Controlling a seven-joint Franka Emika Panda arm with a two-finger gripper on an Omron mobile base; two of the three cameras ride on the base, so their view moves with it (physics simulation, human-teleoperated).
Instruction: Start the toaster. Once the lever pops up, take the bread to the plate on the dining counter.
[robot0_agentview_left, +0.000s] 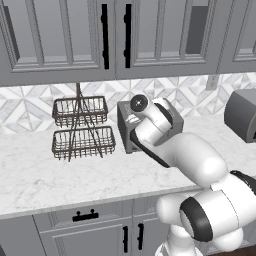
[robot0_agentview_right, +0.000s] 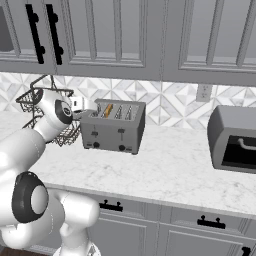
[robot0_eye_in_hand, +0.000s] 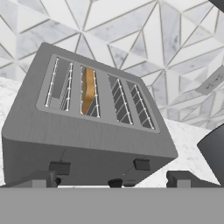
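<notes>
- My fingers (robot0_eye_in_hand: 112, 179) are spread wide apart and hold nothing.
- In the hand view their two dark tips rise just in front of the toaster (robot0_eye_in_hand: 87, 127), near its front face and a little above it.
- The toaster's two levers sit on that front face. The left lever (robot0_eye_in_hand: 59, 167) is close to my left tip and the right lever (robot0_eye_in_hand: 142, 164) is between my tips, nearer the right one.
- The bread (robot0_eye_in_hand: 88, 89) stands in the second slot from the left, past my tips and higher in the hand view. I am not touching it.
- I think the step now is to wait for the started toaster's lever to pop up. The bread's slot is on the left half, so I guess the left lever is the one already pressed down.
- To do it well, I should put one tip right on top of that lever and push straight down, slowly, so I don't slip off or shove the toaster back.
- The toaster stands on the marble counter (robot0_agentview_right: 170, 165), close to the tiled wall (robot0_agentview_right: 165, 105).
- A wire basket rack (robot0_agentview_left: 80, 127) stands to its left and a grey oven box (robot0_agentview_right: 232, 140) well off to its right.
</notes>
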